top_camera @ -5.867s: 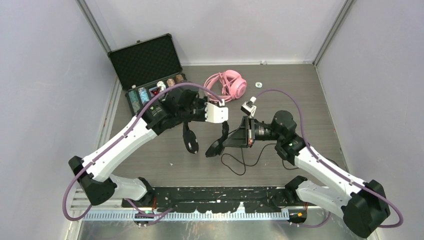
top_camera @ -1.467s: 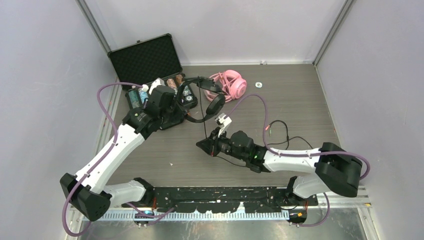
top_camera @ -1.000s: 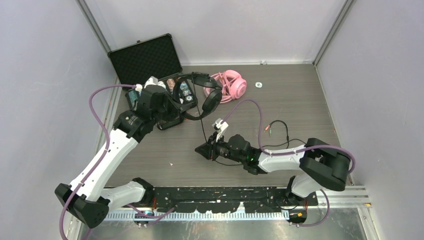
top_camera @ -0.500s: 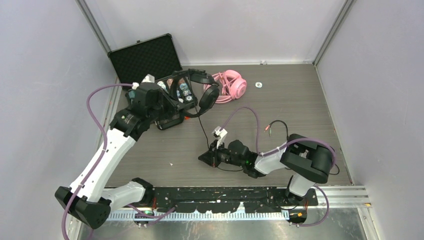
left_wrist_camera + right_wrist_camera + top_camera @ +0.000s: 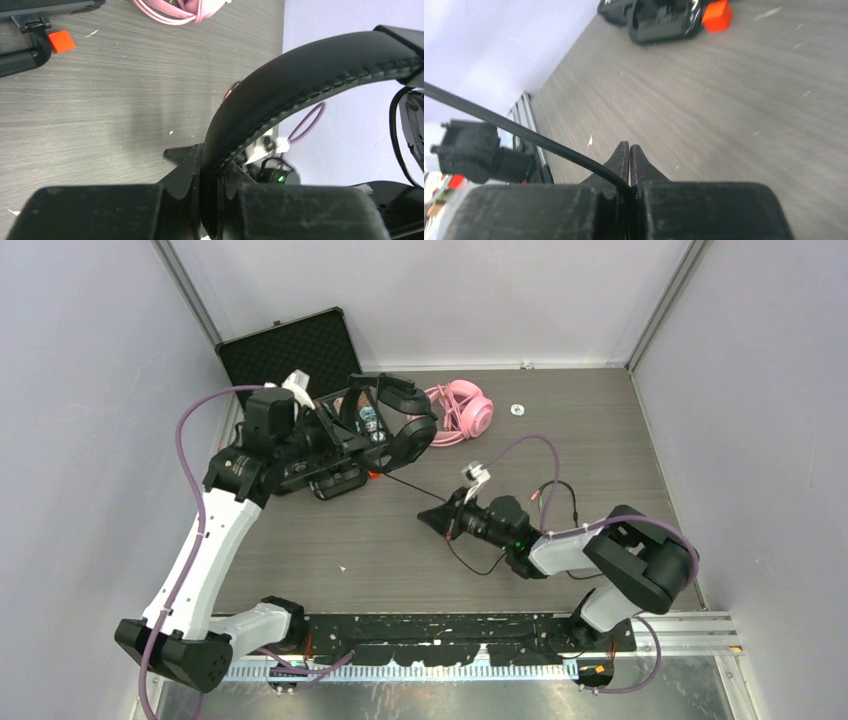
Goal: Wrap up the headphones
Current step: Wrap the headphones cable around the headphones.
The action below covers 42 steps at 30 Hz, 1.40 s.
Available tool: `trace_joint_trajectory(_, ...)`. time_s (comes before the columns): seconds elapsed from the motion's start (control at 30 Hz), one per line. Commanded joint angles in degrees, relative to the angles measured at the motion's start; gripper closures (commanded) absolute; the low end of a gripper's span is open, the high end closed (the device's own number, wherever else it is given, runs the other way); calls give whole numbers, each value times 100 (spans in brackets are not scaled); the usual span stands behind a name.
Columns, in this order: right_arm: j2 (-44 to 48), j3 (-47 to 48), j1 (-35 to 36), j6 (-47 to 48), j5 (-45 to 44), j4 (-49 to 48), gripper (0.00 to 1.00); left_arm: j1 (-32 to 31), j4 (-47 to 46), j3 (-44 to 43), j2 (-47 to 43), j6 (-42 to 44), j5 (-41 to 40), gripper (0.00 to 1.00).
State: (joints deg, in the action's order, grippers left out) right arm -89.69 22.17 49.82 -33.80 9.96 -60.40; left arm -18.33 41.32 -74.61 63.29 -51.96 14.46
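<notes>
Wrapping up the black headphones (image 5: 398,418).
The left fingers (image 5: 186,172) clamp their headband (image 5: 305,87), held up near the case (image 5: 290,360). The right fingers (image 5: 623,157) are shut on the thin cable (image 5: 499,122). Next, I think, the cable must loop round the band.

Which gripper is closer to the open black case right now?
Left. The left gripper, shut on the black headset band, hangs at the front edge of the case; the right gripper, shut on the black cable, is out at mid-table, well apart from it.
</notes>
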Motion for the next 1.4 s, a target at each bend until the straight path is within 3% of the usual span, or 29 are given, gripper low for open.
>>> trace_joint_trajectory(0.0,442,-21,-517,-221,398,209,100,249,-212,-467,38,695,1161,100)
trace_joint_trajectory(0.13,769,-19,-667,-210,484,494,100,422,-282,-370,53,792,1136,100)
trace_joint_trajectory(0.27,1077,-81,-902,-170,384,830,100,471,-472,-399,150,1126,1674,100)
trace_joint_trajectory(0.4,1458,290,-1467,-291,755,1494,99,467,38,-677,360,2443,2110,100)
trace_joint_trajectory(0.57,1907,1173,-1908,-376,1647,2816,100,470,687,-734,523,4211,2000,100)
trace_joint_trajectory(0.67,1935,1569,-1936,-241,2039,3475,100,470,503,-642,469,4278,1891,100)
trace_joint_trajectory(0.83,2033,1786,-1944,-250,2128,3793,100,469,129,-533,322,4256,1956,100)
trace_joint_trajectory(0.97,1983,1882,-1937,-226,2376,4060,100,477,166,-788,375,3580,839,100)
trace_joint_trajectory(1.1,1903,1429,-1939,-357,2274,3699,99,488,-194,-966,411,2542,929,100)
trace_joint_trajectory(1.2,1646,1220,-1926,-560,2425,3348,99,495,-931,-788,242,1469,964,100)
trace_joint_trajectory(1.37,1586,1063,-1845,-611,2393,3192,99,608,-2010,-555,117,467,1209,100)
